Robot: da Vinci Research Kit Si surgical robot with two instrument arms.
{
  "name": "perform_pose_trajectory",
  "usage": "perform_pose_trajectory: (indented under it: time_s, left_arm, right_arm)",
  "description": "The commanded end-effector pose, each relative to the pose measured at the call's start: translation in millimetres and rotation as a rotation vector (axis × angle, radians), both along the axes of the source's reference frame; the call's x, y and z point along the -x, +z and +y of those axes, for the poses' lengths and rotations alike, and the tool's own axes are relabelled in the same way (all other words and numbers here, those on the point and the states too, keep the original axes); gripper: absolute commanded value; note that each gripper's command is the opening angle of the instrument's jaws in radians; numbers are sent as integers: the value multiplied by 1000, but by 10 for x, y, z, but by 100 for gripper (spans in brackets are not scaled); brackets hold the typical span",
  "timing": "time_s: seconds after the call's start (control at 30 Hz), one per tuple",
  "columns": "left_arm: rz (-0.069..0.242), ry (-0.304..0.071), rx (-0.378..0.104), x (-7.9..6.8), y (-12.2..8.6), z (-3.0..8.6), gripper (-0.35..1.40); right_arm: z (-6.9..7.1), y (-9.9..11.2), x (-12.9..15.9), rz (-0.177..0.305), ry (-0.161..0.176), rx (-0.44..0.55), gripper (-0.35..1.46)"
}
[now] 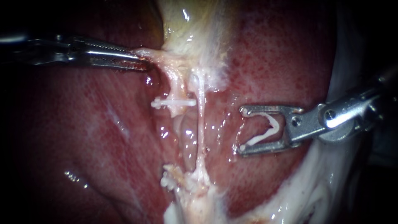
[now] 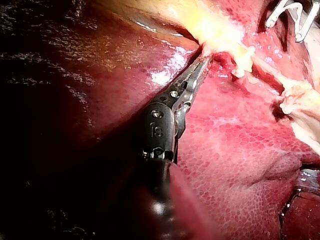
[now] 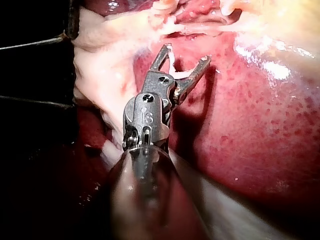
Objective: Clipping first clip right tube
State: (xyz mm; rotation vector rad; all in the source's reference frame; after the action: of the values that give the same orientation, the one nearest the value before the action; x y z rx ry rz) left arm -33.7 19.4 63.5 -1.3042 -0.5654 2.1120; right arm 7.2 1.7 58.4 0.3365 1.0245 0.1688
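Two pale tubes run down from the gallbladder (image 1: pixel 188 25) over the liver (image 1: pixel 269 62). The left tube (image 1: pixel 177 85) carries a white clip (image 1: pixel 174 102) across it. The thin right tube (image 1: pixel 202 114) is bare. My right instrument (image 1: pixel 239 129) stands to the right of that tube, apart from it, its jaws wide with an open white clip (image 1: pixel 265 132) held between them; the same jaws (image 3: pixel 186 53) and clip (image 3: pixel 174 65) show in the right wrist view. My left instrument (image 1: pixel 143 62) is shut on pale tissue (image 1: pixel 159 56) at the gallbladder's lower end, as its wrist view confirms (image 2: pixel 205 57).
White fatty tissue (image 1: pixel 190 186) bunches where the tubes end below. A pale membrane (image 1: pixel 323 182) borders the liver at the lower right, under my right instrument's shaft. Wet red liver surface (image 1: pixel 103 124) lies left of the tubes.
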Motion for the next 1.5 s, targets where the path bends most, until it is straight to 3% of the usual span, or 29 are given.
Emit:
perform_pose_trajectory:
  time_s: [0.03, 0.1, 0.17, 0.27, 0.4, 0.77, 1.23, 1.5]
  left_arm:
    - [-2, 1, -3, -4, -5, 3, -35]
    - [-7, 7, -10, -10, -16, 7, -35]
    - [1, -2, -13, -20, -33, 14, -35]
    - [-10, -22, 4, -34, -58, 21, -35]
    - [-11, -27, 13, -42, -75, 21, -35]
    - [-10, -28, 14, -40, -73, 19, -35]
    - [-9, -29, 15, -38, -72, 19, -35]
    - [-10, -29, 15, -38, -71, 19, -35]
  right_arm:
    - [0, 0, 0, 2, -3, -2, 50]
    - [-1, 0, 0, 2, -3, -2, 50]
    - [-1, 0, 0, 3, -5, -4, 50]
    - [-1, 0, -1, 1, -6, -4, 50]
    - [-1, 0, -2, 6, -8, -7, 50]
    - [-13, -5, -33, 54, -27, -17, 50]
    - [-35, 35, -80, 64, -11, -124, 49]
    - [-39, 56, -96, 100, -1, -208, 49]
